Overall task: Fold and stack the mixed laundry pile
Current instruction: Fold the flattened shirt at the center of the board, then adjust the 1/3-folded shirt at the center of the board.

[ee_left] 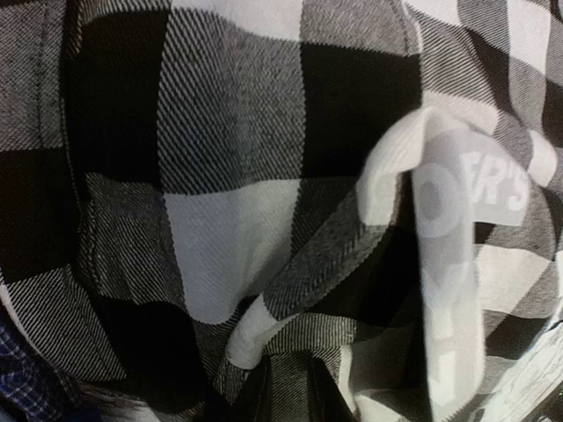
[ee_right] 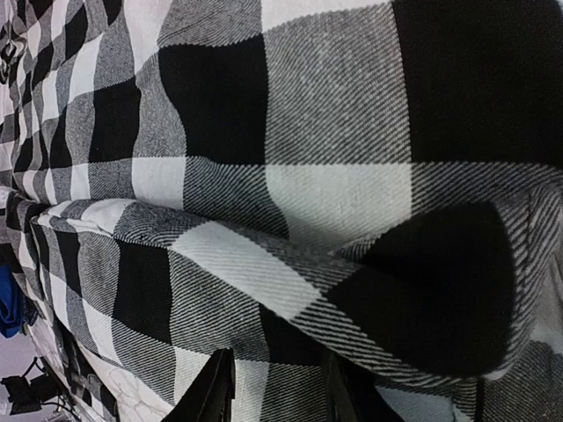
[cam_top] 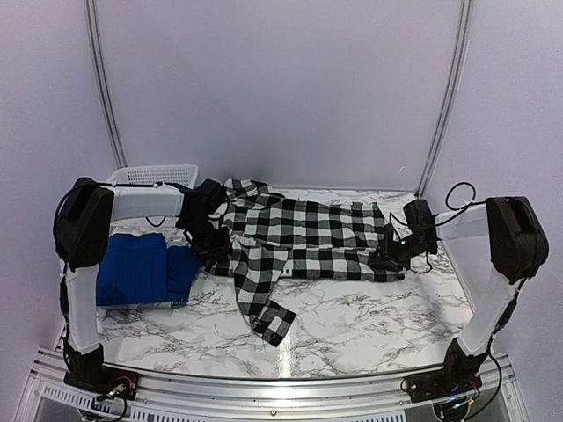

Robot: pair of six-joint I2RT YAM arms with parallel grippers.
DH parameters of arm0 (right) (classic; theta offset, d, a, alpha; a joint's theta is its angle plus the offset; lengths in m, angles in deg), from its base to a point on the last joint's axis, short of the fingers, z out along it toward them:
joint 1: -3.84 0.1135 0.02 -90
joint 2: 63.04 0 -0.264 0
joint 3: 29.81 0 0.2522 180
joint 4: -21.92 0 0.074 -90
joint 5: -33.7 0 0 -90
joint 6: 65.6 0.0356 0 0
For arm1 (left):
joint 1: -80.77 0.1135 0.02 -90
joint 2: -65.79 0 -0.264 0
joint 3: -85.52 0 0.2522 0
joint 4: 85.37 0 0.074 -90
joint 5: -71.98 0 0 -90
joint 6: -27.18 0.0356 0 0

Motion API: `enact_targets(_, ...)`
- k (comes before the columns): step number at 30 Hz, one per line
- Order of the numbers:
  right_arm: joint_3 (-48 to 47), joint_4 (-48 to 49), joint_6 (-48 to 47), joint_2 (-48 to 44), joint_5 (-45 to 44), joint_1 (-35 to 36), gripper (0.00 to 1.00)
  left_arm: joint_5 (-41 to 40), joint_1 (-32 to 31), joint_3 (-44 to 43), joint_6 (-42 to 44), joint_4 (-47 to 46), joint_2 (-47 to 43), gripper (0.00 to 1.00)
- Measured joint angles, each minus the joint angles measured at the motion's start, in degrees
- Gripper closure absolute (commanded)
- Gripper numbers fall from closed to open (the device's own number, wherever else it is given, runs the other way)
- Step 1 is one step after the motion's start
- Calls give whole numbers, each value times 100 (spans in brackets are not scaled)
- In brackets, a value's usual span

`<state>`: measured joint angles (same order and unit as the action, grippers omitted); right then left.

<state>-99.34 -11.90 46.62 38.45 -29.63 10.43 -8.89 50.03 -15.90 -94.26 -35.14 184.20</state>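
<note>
The black-and-white buffalo-check flannel shirt (cam_top: 303,236) lies spread across the middle of the marble-patterned table (cam_top: 369,321), with one sleeve trailing toward the lower centre. The left gripper (cam_top: 209,239) is down at the shirt's left end, by the collar, and the right gripper (cam_top: 389,255) is at its right edge. In both wrist views the cloth fills nearly everything. The right one's fingers (ee_right: 214,391) stand somewhat apart with flannel between them, but I cannot tell whether either tool actually pinches it. A royal-blue shirt (cam_top: 141,268) lies at the left, with a white lattice basket (cam_top: 154,174) behind it.
</note>
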Motion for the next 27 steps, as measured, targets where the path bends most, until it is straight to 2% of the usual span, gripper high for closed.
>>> enact_targets(6, 496, 468, 33, -260, 4, -146, 64, -42, -2, 496, -4, -354, -22, 84)
enact_targets(8, 693, 511, 26, -442, 33, -240, 60, -39, -2, 634, -7, -487, -114, 75)
enact_targets(11, 772, 369, -9, -638, 17, -302, 54, -20, -28, 717, -22, -584, -208, 54)
enact_targets(16, 494, -162, -361, -1182, -44, -35, 47, -61, -74, 734, 13, -603, -538, 33)
enact_targets(20, 221, -284, -629, -2127, -118, 778, 45, -146, -76, 855, 4, -621, -1231, 22)
enact_targets(23, 192, -267, -741, -2702, -243, 1770, 45, -184, -74, 966, -81, -640, -1790, 14)
enact_targets(27, 192, -280, -778, -2616, -564, 3314, 45, -212, -74, 1152, -240, -667, -2151, 8)
